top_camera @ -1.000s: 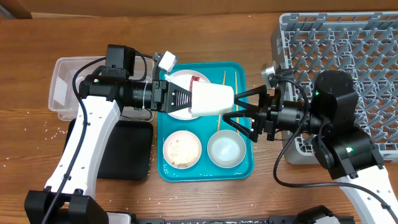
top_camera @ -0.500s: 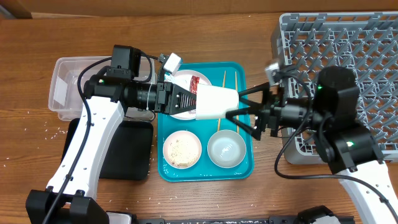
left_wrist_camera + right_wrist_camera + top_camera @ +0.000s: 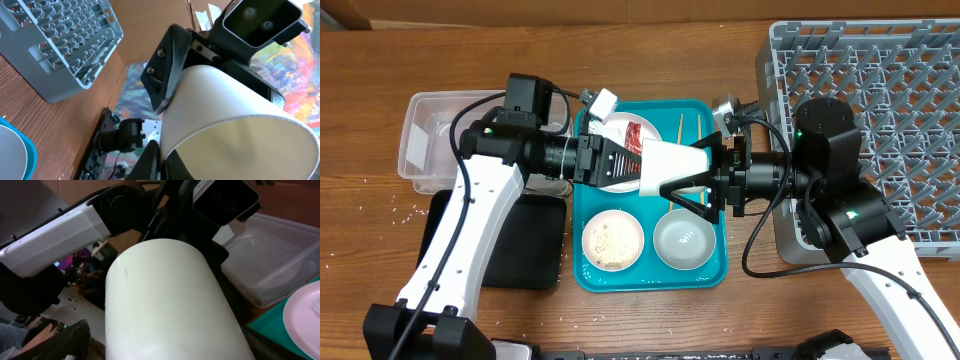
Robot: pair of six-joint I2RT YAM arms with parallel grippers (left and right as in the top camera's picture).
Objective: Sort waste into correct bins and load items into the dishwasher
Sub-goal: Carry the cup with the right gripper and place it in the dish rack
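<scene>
Lying on its side at centre frame: white tapered cup [image 3: 672, 165], wide mouth to the left, narrow base to the right, held above the teal tray [image 3: 715, 265].
- Left gripper [image 3: 628, 166]: pinched onto the cup's rim at the mouth end. The left wrist view looks into the open mouth, with a black finger [image 3: 150, 160] at the lower rim.
- Right gripper [image 3: 684, 169]: jaws spread, straddling the narrow end. One finger [image 3: 167, 70] lies along the outer wall; whether it presses cannot be told.
- Under the cup, upper part of the tray: small white plate [image 3: 610, 128] bearing a red wrapper [image 3: 638, 135].
- Upper right of the tray: two chopsticks [image 3: 699, 125], partly hidden.
- Lower part of the tray: two round bowls side by side, the left bowl [image 3: 613, 240] holding pale grainy matter, the right bowl [image 3: 683, 240] bare.
- Right of frame: grey dish rack [image 3: 890, 90], no items visible in it.
- Upper left: clear tub [image 3: 430, 140].
- Below the tub: black tray [image 3: 520, 250].
- Far left: loose white grains [image 3: 400, 205] scattered on the wooden table [image 3: 360, 100].
</scene>
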